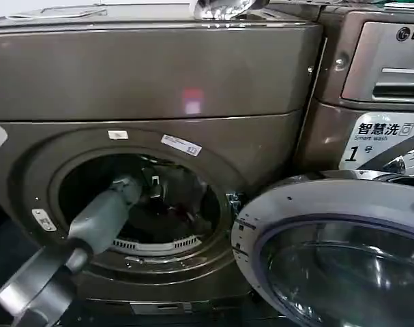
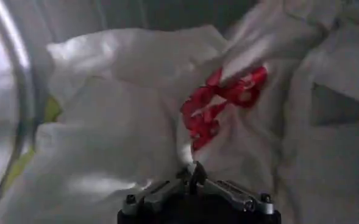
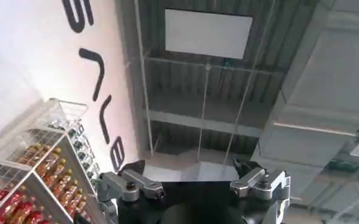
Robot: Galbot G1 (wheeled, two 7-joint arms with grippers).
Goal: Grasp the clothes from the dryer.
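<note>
The dryer [image 1: 152, 88] has its door [image 1: 336, 252] swung wide open, beside the hole. The left arm reaches in through the hole. Inside the drum lie the clothes [image 2: 106, 140], a soft white heap with a red spotted bit [image 2: 222, 103] in the middle. They look light and floppy, so they will sag and trail when lifted. A raised fold near the red bit looks like a good place to pinch.

The left gripper [image 2: 194, 176] hangs just above the heap. Its fingers look pressed together at the tip, and they hold a thin pinch of the white cloth.

The right gripper [image 3: 191, 176] is away from the dryer, pointing up at the ceiling, wide open and empty.
</note>
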